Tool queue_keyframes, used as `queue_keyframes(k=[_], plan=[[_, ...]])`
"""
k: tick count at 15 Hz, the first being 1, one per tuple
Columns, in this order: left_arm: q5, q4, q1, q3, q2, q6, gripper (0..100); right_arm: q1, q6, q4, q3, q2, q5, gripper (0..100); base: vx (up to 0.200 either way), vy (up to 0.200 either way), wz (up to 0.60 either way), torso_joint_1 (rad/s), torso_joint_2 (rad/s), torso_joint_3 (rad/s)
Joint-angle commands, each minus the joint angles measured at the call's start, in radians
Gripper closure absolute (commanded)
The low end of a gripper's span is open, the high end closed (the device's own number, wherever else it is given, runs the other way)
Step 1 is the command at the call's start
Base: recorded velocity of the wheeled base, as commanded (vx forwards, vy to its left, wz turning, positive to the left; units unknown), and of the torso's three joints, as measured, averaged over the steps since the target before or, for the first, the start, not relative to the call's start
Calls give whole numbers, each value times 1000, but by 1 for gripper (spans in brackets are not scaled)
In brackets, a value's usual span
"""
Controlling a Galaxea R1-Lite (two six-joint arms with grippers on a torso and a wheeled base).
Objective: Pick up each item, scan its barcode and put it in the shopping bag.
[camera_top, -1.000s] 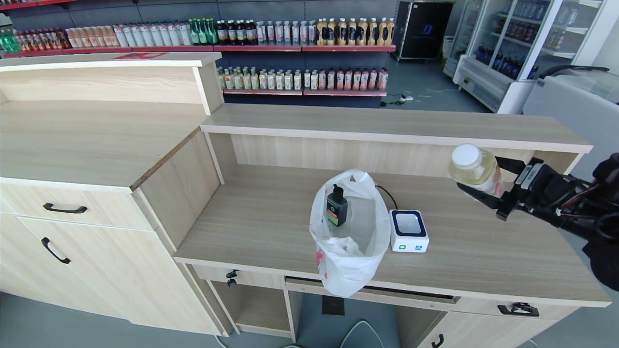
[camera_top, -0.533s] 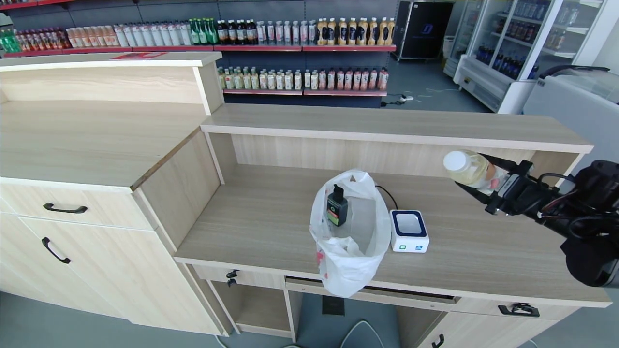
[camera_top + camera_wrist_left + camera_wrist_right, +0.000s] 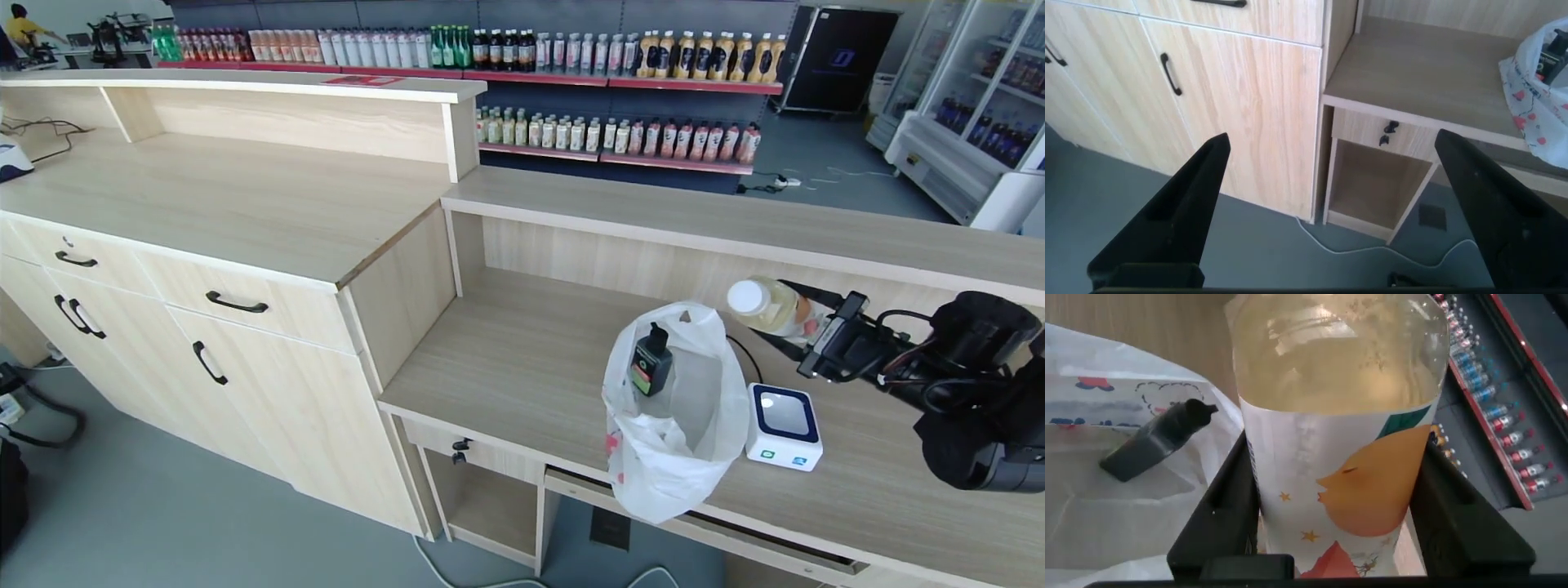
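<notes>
My right gripper is shut on a clear bottle of pale yellow drink with a white cap, held on its side above the counter, cap pointing toward the white shopping bag. In the right wrist view the bottle sits between the black fingers, its label white and orange. A small black bottle stands inside the open bag; it also shows in the bag in the wrist view. The white barcode scanner lies right of the bag, below the held bottle. My left gripper hangs open over the floor beside the cabinet.
The wooden counter has a raised back ledge just behind the held bottle. A taller cabinet top with drawers lies to the left. A cable runs behind the scanner. Shelves of drinks stand far behind.
The head camera has turned left, shifting the whole scene right. My right gripper has tipped the bottle further onto its side and carried it lower and closer to the bag and scanner.
</notes>
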Motion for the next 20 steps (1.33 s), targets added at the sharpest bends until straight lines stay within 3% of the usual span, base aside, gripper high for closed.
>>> queue_keyframes(k=[1, 5, 8, 12, 16, 20], plan=[[-2, -2, 2, 0, 0, 0, 0, -4, -3, 1, -7, 90, 16, 100, 0, 0, 0, 0, 0, 0], [0, -2, 2, 0, 0, 0, 0, -44, 1, 1, -32, 136, 53, 100, 0, 0, 0, 0, 0, 0], [0, -2, 2, 0, 0, 0, 0, -72, 79, 1, -76, 150, 173, 100, 0, 0, 0, 0, 0, 0], [0, -2, 2, 0, 0, 0, 0, -118, 144, 1, -112, 184, 253, 100, 0, 0, 0, 0, 0, 0], [0, -2, 2, 0, 0, 0, 0, -150, 136, 1, -191, 244, 336, 100, 0, 0, 0, 0, 0, 0], [-2, -2, 2, 0, 0, 0, 0, -188, 118, 1, -211, 277, 354, 100, 0, 0, 0, 0, 0, 0]])
